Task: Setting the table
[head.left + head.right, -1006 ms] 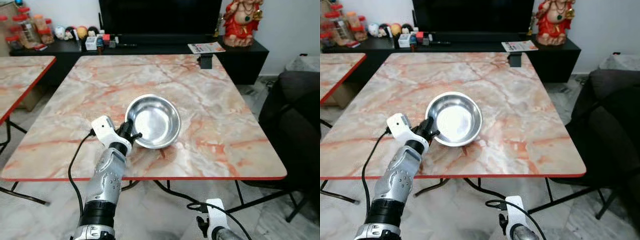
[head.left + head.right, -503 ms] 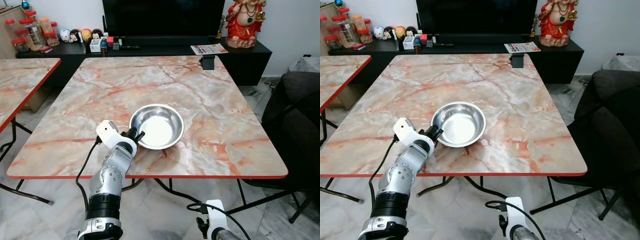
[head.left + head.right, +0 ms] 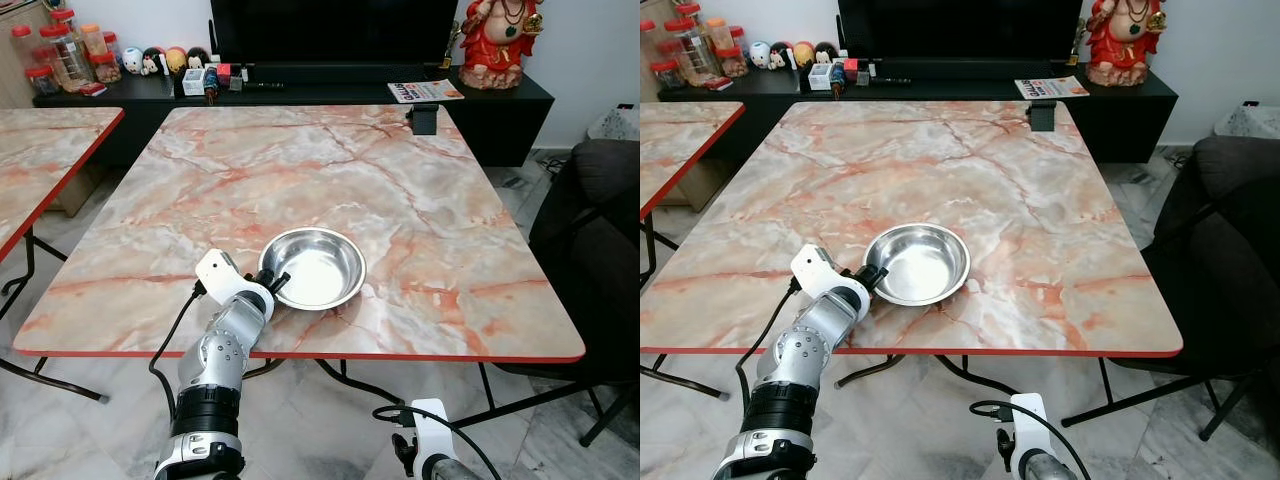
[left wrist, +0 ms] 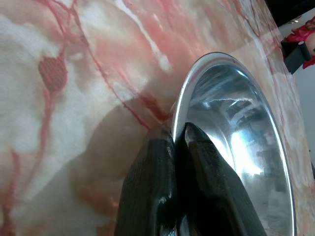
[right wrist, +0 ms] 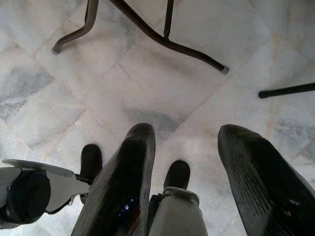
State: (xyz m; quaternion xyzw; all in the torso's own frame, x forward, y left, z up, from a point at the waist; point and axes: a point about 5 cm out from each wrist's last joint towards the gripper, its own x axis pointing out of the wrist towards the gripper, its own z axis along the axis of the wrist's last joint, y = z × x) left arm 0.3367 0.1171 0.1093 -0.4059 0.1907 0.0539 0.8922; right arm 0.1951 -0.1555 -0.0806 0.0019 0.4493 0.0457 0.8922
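1. Head views: a steel bowl (image 3: 312,268) sits on the marble bench (image 3: 400,180), near its front edge. The left gripper (image 3: 272,281) meets the bowl's rim at about 8 o'clock, so the bowl lies toward 2 o'clock from the jaws. The left arm is much nearer.
2. Left wrist view: the jaws are pinched together on the bowl's rim (image 4: 179,113), one finger inside, one outside.
3. Right wrist view: the right gripper (image 5: 189,167) hangs idle over the floor (image 5: 147,64), jaws apart.
4. Compared with a second ago, the bowl sits closer to the front edge, though the camera also shifted.
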